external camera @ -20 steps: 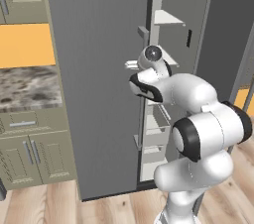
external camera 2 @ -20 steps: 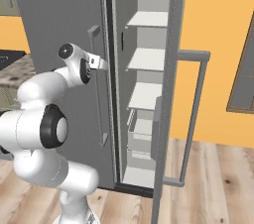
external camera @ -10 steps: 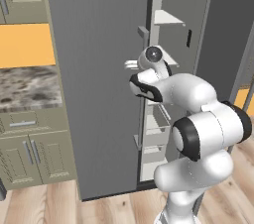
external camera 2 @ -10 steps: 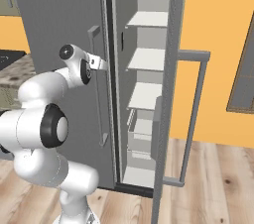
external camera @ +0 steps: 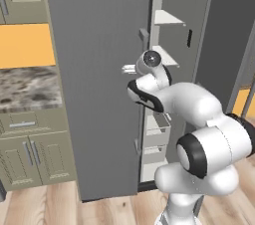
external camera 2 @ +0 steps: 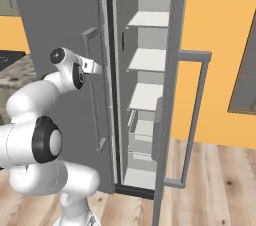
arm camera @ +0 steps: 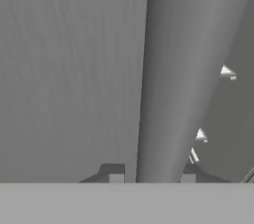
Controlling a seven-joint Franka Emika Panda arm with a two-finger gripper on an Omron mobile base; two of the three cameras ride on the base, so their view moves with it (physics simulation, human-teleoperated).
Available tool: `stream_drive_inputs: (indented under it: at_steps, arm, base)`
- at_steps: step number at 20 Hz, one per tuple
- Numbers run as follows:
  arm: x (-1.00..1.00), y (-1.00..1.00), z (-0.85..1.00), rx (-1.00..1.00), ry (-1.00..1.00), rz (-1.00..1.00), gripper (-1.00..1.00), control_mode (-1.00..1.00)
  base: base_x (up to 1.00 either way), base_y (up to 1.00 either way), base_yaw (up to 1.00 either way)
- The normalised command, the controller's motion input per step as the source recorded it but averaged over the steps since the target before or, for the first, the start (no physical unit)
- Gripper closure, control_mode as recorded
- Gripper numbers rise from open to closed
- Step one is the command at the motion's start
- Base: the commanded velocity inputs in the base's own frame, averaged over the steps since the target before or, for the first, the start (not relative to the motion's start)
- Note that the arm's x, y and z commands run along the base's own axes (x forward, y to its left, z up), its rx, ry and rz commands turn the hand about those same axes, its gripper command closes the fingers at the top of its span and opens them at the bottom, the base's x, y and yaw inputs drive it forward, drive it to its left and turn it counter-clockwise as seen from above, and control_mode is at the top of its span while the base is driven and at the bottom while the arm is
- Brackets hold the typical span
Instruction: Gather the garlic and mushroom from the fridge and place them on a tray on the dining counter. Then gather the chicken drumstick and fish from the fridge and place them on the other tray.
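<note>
The tall grey fridge (external camera: 99, 79) stands in front of me with its left door just starting to open and its right door (external camera 2: 167, 100) swung open. White shelves (external camera 2: 147, 60) show inside. My gripper (arm camera: 151, 176) is shut on the left door's long vertical bar handle (arm camera: 163, 69), one fingertip on each side of it. From the right base view the gripper (external camera 2: 95, 66) meets the handle (external camera 2: 92, 110) near its upper part. In the left base view the gripper (external camera: 128, 68) is at the door's right edge. Garlic, mushroom, drumstick, fish, trays and dining counter are out of view.
Olive-beige cabinets with a marble top (external camera: 27, 87) stand left of the fridge against an orange wall. The open right door's bar handle (external camera 2: 200, 115) juts out on the right. Wooden floor (external camera 2: 215, 180) lies below. Drawers (external camera: 157, 129) sit low inside the fridge.
The gripper's fingers have closed onto the left door's handle. The arm has shifted slightly and the left door has just started to open.
</note>
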Motion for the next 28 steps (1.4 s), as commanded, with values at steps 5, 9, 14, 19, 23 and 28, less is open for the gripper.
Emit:
stream_drive_inputs:
  at_steps: [5,9,14,19,23,28]
  arm:
    - [-0.56,0.93,0.0,-0.01,0.02,0.09,1.0,-1.0]
    - [-0.43,1.0,0.0,0.0,0.06,0.14,1.0,-1.0]
    - [-0.44,1.0,0.0,0.0,0.06,0.16,1.0,-1.0]
    - [-0.5,1.0,0.0,-0.02,0.02,0.13,1.0,-1.0]
    - [-0.5,1.0,0.0,-0.03,0.0,0.1,1.0,-1.0]
    - [-0.52,1.0,0.0,-0.05,0.0,0.08,1.0,-1.0]
  base:
    - [0.0,0.0,0.0]
    - [0.0,0.0,0.0]
    - [0.0,0.0,0.0]
    - [0.0,0.0,0.0]
    - [0.0,0.0,0.0]
    - [0.0,0.0,0.0]
